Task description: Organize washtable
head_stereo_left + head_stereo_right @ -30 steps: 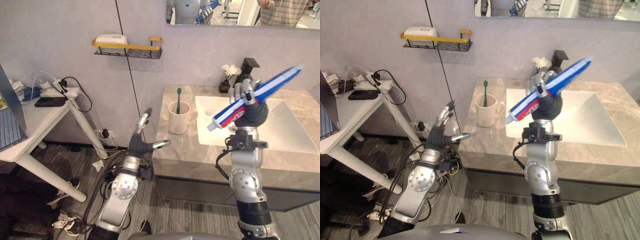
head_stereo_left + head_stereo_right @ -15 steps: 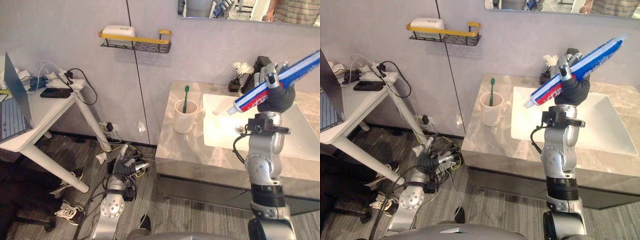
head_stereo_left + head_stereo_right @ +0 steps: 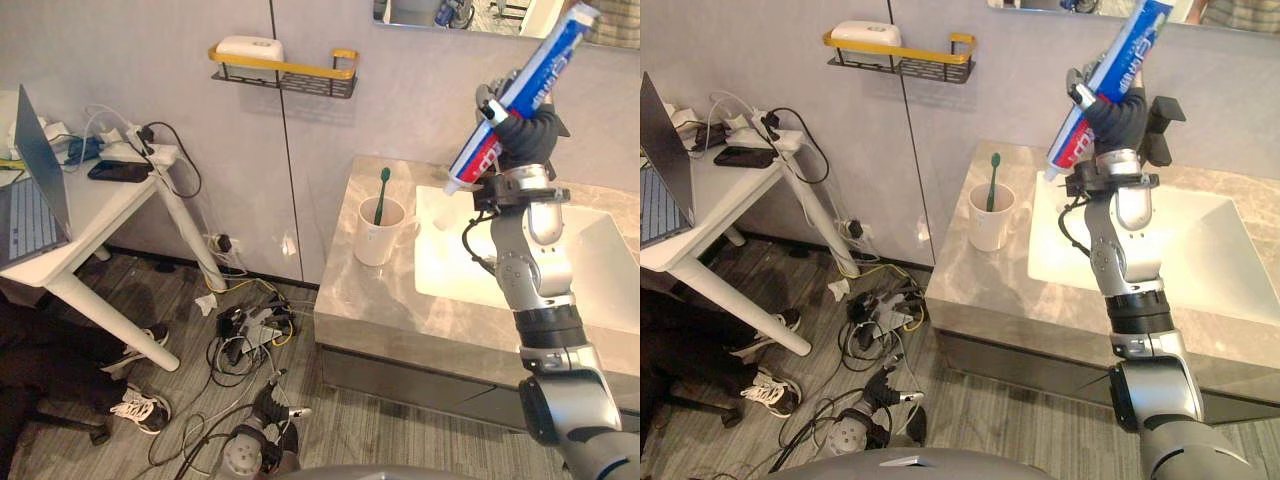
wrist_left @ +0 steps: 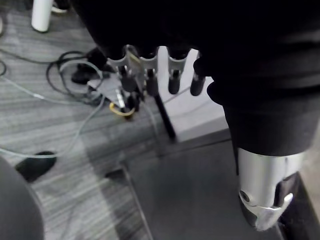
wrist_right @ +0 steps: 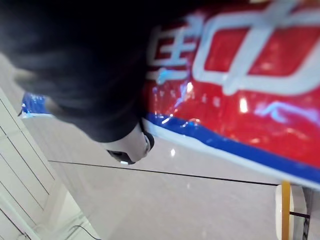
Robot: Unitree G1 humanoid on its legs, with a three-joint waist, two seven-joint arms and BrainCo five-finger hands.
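Above the grey stone worktop (image 3: 380, 310), right hand (image 3: 522, 132) curls tight round a red, white and blue toothpaste tube (image 3: 545, 55), steeply tilted (cap end lowest), beyond a white mug (image 3: 375, 240) holding a green toothbrush (image 3: 381, 190). Left hand (image 4: 149, 72) hangs near the floor (image 3: 400, 440), fingers relaxed.

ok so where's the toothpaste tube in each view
left eye view: upper right, toothpaste tube tilted up in the right hand near the sink.
right eye view: top, right of centre, same grip.
right wrist view: red and blue, close up beside the hand's dark cover.
left wrist view: left hand over floor.
shared landmark: yellow-railed wall shelf.
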